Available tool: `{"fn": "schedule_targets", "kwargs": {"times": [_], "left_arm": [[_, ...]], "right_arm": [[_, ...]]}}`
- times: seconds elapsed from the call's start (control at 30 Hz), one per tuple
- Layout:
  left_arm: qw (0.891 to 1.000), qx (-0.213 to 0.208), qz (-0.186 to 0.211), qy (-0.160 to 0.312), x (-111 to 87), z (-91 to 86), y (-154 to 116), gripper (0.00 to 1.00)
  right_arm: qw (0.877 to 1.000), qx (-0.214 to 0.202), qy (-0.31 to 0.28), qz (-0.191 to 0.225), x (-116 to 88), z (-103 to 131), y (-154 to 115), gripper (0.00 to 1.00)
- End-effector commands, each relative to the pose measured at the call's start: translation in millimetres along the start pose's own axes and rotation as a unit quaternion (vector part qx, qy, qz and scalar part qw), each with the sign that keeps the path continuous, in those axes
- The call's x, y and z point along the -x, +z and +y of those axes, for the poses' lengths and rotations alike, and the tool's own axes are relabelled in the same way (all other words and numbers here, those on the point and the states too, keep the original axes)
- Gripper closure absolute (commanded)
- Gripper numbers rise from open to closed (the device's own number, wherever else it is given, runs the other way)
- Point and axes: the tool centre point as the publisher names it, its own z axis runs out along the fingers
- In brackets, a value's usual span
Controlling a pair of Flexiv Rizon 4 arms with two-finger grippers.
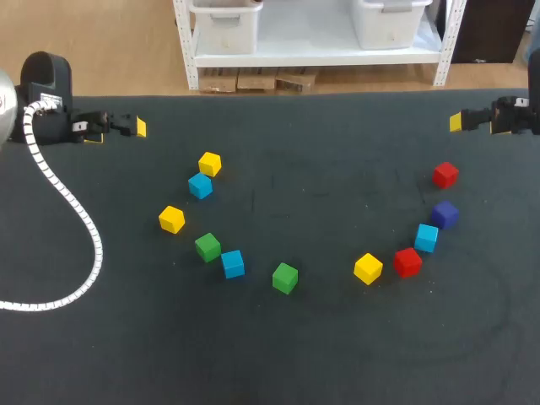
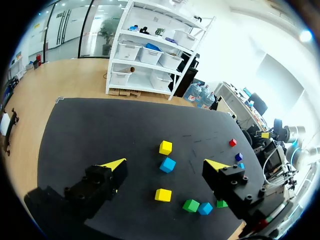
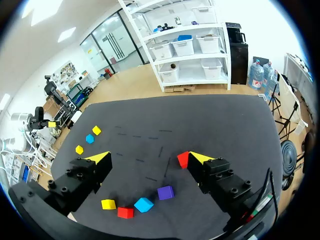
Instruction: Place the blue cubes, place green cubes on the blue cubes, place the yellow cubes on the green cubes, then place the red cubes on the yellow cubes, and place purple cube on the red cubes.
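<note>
Stacking not begun, by my reading: every cube sat singly on the dark table (image 1: 337,354), none on top of another. Left cluster: a yellow cube (image 1: 209,163) touching or just beside a blue cube (image 1: 200,185); a second yellow cube (image 1: 171,218) apart from them; a green cube (image 1: 207,246) just beside a second blue cube (image 1: 232,263); a second green cube (image 1: 285,278) nearer the middle. Right cluster: a third yellow cube (image 1: 368,268) near a red cube (image 1: 407,261); a third blue cube (image 1: 426,237) just beside the purple cube (image 1: 445,214); a second red cube (image 1: 445,175) farther back. All five layers remained, starting with laying out the blues. No tray, box or bin among the cubes; each rested directly on the cloth. Left gripper (image 2: 165,164) hung at the far left of the table, fingers spread, holding nothing. Right gripper (image 3: 150,157) hung at the far right, fingers likewise apart and bare. Both stood well clear of the cubes.
</note>
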Motion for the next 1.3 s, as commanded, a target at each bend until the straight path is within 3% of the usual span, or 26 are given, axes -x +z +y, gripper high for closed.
{"fn": "schedule_targets", "kwargs": {"times": [0.03,0.53,0.73,0.83,0.97,1.23,1.3], "left_arm": [[1.000,-0.005,-0.003,0.001,-1.5,2.4,0,0.00],[1.000,-0.005,-0.003,0.001,-1.5,2.4,0,0.00],[1.000,-0.005,-0.003,0.001,-1.5,2.4,0,0.00],[1.000,-0.005,-0.003,0.001,-1.5,2.4,0,0.00],[1.000,-0.005,-0.003,0.001,-1.5,2.4,0,0.00],[1.000,-0.005,-0.003,0.001,-1.5,2.4,0,0.00],[1.000,-0.005,-0.003,0.001,-1.5,2.4,0,0.00]], "right_arm": [[1.000,0.002,0.000,0.001,0,-1,1,0.00],[1.000,0.002,-0.017,0.015,8,10,-6,0.00],[0.996,-0.021,-0.082,0.034,22,27,-29,0.00],[0.986,-0.024,-0.151,0.065,24,42,-37,0.00],[0.962,-0.033,-0.242,0.124,20,57,-44,0.00],[0.937,-0.049,-0.297,0.177,2,62,-47,0.00],[0.924,-0.060,-0.324,0.194,-7,61,-42,0.00]]}}
